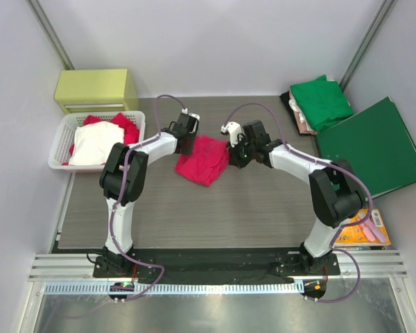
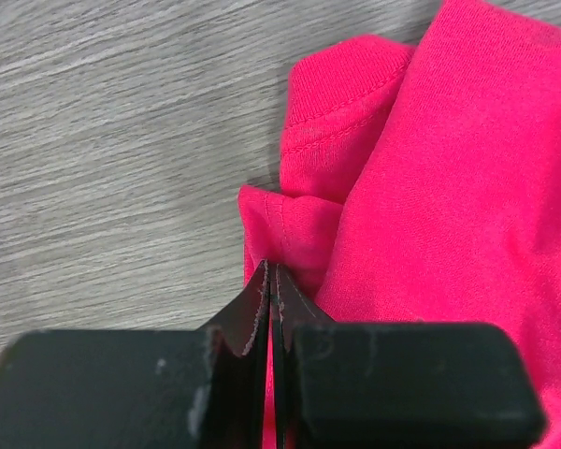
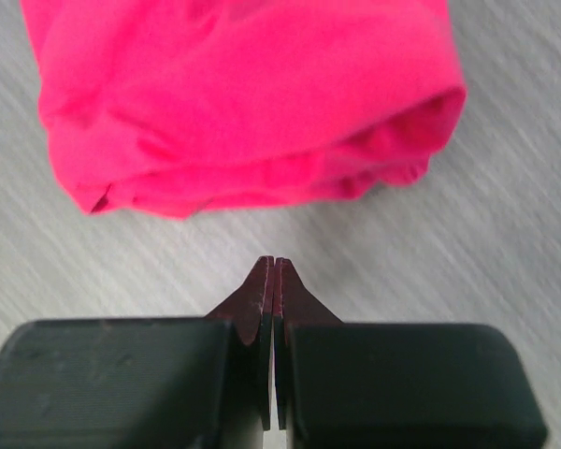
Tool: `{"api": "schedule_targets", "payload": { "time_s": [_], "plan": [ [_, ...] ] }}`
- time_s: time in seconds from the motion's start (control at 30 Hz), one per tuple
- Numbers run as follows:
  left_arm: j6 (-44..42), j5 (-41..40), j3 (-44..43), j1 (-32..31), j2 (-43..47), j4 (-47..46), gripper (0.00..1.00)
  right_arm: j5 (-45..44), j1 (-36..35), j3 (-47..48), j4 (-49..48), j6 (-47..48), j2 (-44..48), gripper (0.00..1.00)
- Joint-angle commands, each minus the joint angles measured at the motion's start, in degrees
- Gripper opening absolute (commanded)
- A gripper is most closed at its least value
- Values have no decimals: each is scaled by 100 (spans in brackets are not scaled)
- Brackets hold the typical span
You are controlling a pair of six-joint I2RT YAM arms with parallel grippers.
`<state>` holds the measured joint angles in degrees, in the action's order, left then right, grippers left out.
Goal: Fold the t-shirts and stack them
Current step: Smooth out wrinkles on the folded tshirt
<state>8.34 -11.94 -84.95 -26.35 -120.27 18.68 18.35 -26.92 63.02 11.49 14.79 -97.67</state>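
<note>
**Both claws closed beside the folded red shirt**

The pinkish-red t-shirt lies folded into a compact bundle near the middle of the table. The left gripper sits at the shirt's 10 o'clock edge, jaws pressed together. In the left wrist view its tips meet a small fold of cloth just below the stitched hem; I cannot tell whether any cloth is pinched between them. The right gripper is at the shirt's 3 o'clock side, jaws together with nothing between them, and a strip of bare table separates it from the rolled edge of the cloth.

Toward 2 o'clock, at the table's far right corner, the green t-shirt tops a small pile with the pale beige-pink t-shirt under it. Beside that pile lies the dark-green folder. At 9 o'clock a white basket holds white and red cloth.
</note>
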Motion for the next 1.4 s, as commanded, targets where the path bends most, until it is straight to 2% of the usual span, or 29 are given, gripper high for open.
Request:
{"api": "schedule_targets", "payload": {
  "time_s": [0.0,0.37,0.57,0.83,1.07,1.37],
  "plan": [
    [107,184,66,42,-49,39,0,81,-103,789,-384,-143,-322,1],
    [98,333,242,42,-32,31,0,63,-305,1853,-279,-239,-1315,1],
    [107,359,242,42,12,31,0,204,-332,1477,-410,-389,-1826,1],
    [159,430,224,42,-58,48,0,160,-349,756,-525,-292,-1651,1],
    [159,447,251,42,-14,57,0,2,-349,150,-524,-125,-1079,1],
    [159,491,259,33,12,48,0,-7,-305,26,-419,-116,-683,1]
  ]
}}
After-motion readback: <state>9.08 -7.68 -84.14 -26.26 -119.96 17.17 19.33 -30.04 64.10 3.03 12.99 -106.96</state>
